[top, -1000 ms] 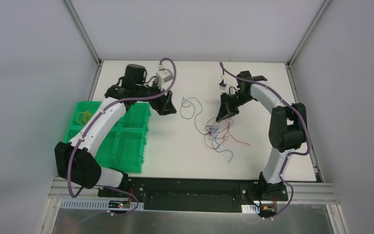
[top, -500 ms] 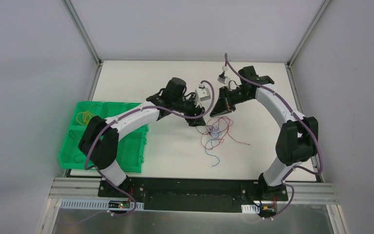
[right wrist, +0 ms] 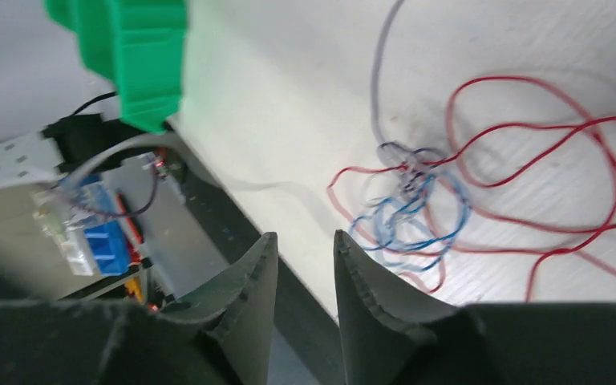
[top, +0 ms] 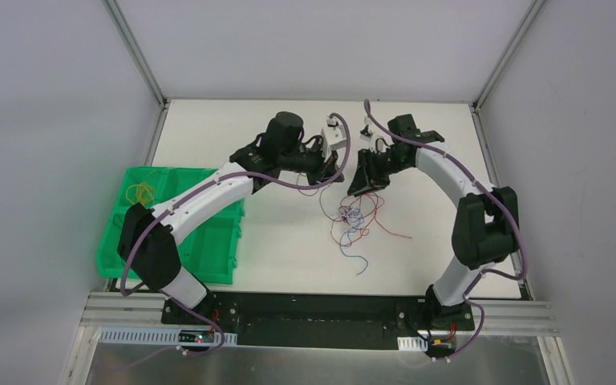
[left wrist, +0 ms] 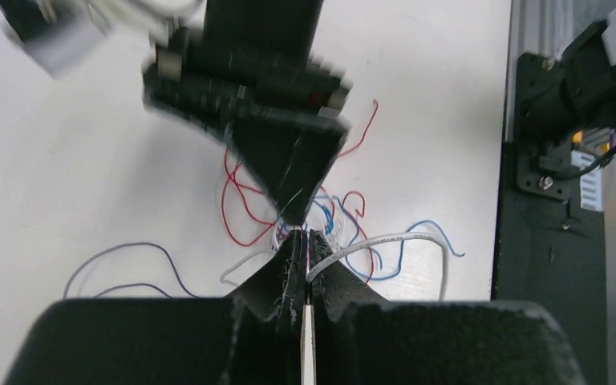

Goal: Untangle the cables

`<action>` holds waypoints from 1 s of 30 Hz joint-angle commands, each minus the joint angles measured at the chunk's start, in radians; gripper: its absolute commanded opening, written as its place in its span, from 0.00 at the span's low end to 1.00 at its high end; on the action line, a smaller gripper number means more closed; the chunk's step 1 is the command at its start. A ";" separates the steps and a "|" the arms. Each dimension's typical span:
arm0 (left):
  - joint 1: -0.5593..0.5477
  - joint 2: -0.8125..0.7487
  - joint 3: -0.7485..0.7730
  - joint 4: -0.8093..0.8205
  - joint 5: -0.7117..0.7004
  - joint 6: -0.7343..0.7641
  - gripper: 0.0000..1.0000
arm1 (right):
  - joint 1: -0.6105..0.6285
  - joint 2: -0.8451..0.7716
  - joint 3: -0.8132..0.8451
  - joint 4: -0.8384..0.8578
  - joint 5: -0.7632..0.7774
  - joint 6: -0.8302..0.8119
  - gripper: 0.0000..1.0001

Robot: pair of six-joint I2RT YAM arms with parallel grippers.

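Note:
The cables (top: 354, 218) lie in a knot of thin red, blue and purple wires mid-table, also visible in the left wrist view (left wrist: 333, 212) and the right wrist view (right wrist: 411, 204). My left gripper (left wrist: 303, 237) is shut on a white cable (left wrist: 385, 241) that arches out from between its fingers above the knot. In the top view the left gripper (top: 335, 171) is raised just left of the right gripper (top: 358, 186). My right gripper (right wrist: 305, 241) stands open with nothing between its fingers, and its tip hangs right in front of the left gripper's.
A green compartment bin (top: 208, 233) sits at the table's left, with a yellow wire (top: 138, 192) in its far-left cell. A loose dark purple wire (left wrist: 120, 269) lies left of the knot. The table's near edge and black base rail (left wrist: 545, 200) are close.
My left gripper swung in from the bin side to the knot, shut on the white cable and lifted back a little. My right gripper has opened and let go.

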State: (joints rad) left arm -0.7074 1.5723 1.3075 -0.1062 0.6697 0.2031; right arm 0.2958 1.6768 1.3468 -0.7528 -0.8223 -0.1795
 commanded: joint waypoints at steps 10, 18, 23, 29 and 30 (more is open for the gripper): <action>0.079 -0.124 0.451 -0.217 -0.026 -0.112 0.00 | 0.094 0.334 0.101 0.011 0.460 -0.071 0.31; 0.291 -0.110 0.819 -0.412 -0.054 -0.070 0.00 | 0.090 0.351 0.116 -0.058 0.482 -0.134 0.38; 0.441 -0.092 0.986 -0.430 -0.157 -0.067 0.00 | 0.084 0.332 0.118 -0.090 0.461 -0.184 0.47; 0.574 -0.004 1.302 -0.424 -0.403 0.039 0.00 | 0.065 0.339 0.113 -0.130 0.508 -0.243 0.47; 0.582 -0.001 1.322 -0.419 -0.438 0.068 0.00 | 0.059 0.338 0.111 -0.134 0.512 -0.248 0.46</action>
State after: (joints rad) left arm -0.1692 1.5570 2.4901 -0.5735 0.4232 0.1749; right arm 0.3809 2.0232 1.4467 -0.8162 -0.3771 -0.3626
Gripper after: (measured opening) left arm 0.010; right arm 0.469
